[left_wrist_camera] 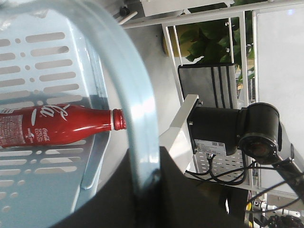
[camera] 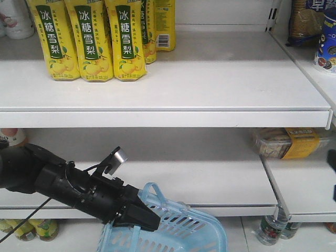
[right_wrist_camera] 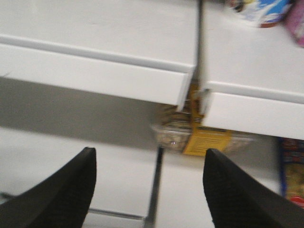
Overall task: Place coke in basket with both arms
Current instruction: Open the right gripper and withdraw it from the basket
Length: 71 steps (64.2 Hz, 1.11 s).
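White store shelving (camera: 168, 100) fills the background, with yellow drink cartons (camera: 97, 39) on the upper shelf and a packaged snack tray (camera: 286, 143) on the lower right one. Left gripper (camera: 144, 216): jaws clenched on the thin handle (camera: 157, 191) of the light blue basket (camera: 181, 231), the handle running up out of the jaws in the left wrist view. Outward from the jaws, the left arm (camera: 58, 178) slopes down from the lower left toward the basket, a small silver disc (camera: 119, 156) standing on top of it. The coke (left_wrist_camera: 57, 124) lies on its side inside the basket, on the slotted wall (left_wrist_camera: 42, 61), neck pointing toward the handle. Right gripper (right_wrist_camera: 147, 190): jaws released and spread wide, holding nothing, both fingers (right_wrist_camera: 61, 194) aimed at the shelving, well apart from the basket.
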Tool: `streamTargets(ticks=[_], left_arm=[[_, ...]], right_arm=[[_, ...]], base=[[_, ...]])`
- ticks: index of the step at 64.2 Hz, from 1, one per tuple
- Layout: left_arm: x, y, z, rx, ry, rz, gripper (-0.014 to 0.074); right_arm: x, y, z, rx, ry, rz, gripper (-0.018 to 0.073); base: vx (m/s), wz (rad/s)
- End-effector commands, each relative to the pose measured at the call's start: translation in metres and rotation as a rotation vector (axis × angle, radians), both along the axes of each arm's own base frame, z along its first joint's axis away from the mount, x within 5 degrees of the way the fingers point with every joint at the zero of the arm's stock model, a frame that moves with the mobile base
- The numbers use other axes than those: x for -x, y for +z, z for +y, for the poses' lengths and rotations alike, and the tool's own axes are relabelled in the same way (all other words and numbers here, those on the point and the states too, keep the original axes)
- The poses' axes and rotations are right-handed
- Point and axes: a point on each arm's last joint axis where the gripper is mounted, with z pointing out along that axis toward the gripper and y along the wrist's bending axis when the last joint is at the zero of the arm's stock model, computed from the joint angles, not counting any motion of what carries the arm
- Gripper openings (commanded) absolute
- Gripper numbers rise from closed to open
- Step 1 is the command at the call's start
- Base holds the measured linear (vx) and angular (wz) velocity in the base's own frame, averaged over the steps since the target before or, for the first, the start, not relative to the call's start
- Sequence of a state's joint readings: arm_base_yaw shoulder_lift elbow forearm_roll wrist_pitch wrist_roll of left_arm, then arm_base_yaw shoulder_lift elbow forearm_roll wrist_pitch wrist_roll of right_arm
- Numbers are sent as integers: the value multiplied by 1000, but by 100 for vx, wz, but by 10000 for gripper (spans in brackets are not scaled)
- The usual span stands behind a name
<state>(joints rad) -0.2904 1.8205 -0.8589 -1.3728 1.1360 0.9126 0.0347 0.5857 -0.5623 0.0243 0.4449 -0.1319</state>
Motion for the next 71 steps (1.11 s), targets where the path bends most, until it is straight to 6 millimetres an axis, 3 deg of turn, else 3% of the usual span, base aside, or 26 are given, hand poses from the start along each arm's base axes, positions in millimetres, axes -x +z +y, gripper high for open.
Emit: streamTargets(ticks=[1,18,33,47,71], left_arm=[[-1,34,-6,163,5,-50,-6],[-1,34,-6,163,5,-50,-6],[-1,34,-6,163,5,-50,-6],[-1,34,-6,163,5,-50,-6],[-1,34,-6,163,5,-50,-6]], right_arm=[[7,18,-14,40,-115,-124,473],[36,29,-20,45,-217,-258,473],[55,-17,-16,52,-205,-290,473],[56,-62,-15,43,-203,-364,473],[56,-64,-15,5,-206,-356,459]], base=[[0,0],[0,0],[0,0],[0,0],[0,0]])
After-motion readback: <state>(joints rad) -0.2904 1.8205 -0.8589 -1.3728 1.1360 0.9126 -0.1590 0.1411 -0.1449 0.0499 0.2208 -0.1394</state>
